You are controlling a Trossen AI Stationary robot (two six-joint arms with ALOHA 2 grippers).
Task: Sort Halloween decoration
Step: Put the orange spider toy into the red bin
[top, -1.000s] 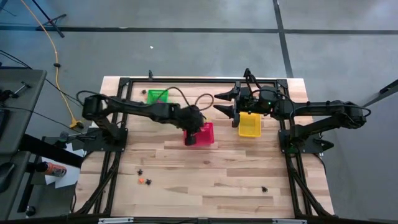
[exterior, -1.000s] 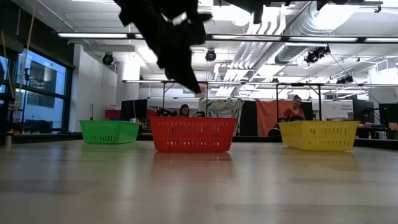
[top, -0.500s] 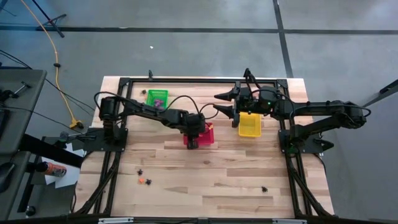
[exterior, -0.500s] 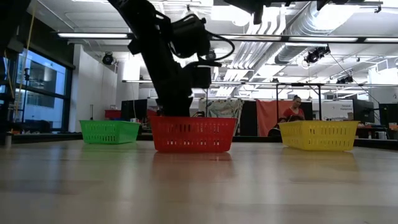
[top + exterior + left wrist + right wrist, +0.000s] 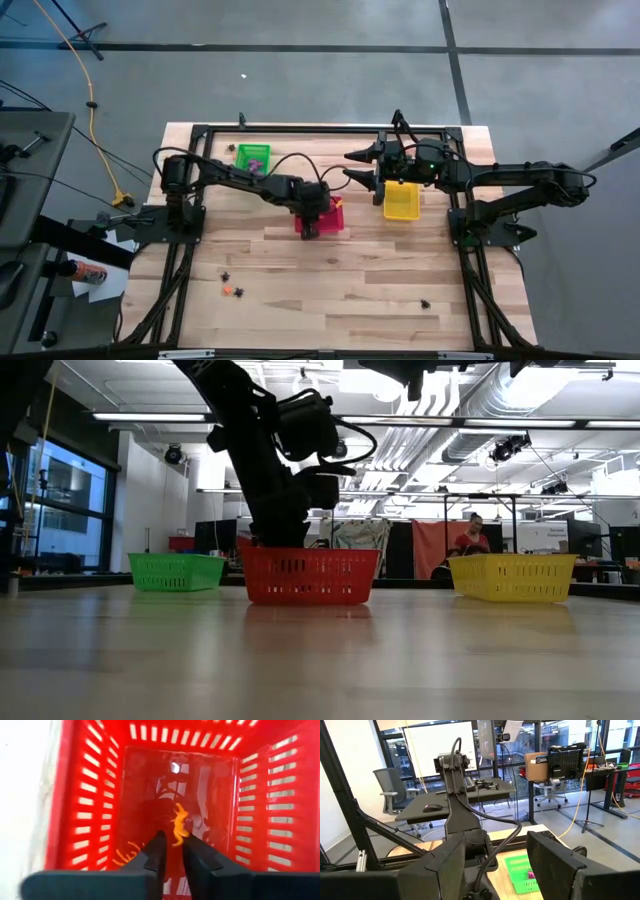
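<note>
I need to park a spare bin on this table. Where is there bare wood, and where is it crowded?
Free: the wide strip between the red basket and the near-edge trinkets, and the near middle between those and the lone black trinket. Crowded: the far row, with the green basket, yellow basket, left gripper in the red basket, right gripper hovering.

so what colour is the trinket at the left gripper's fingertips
Orange trinket, clearest in the left wrist view.

The wooden table [image 5: 340,280] carries green [image 5: 254,156], red [image 5: 330,215], yellow baskets [image 5: 402,203], scattered trinkets [image 5: 232,290].
</note>
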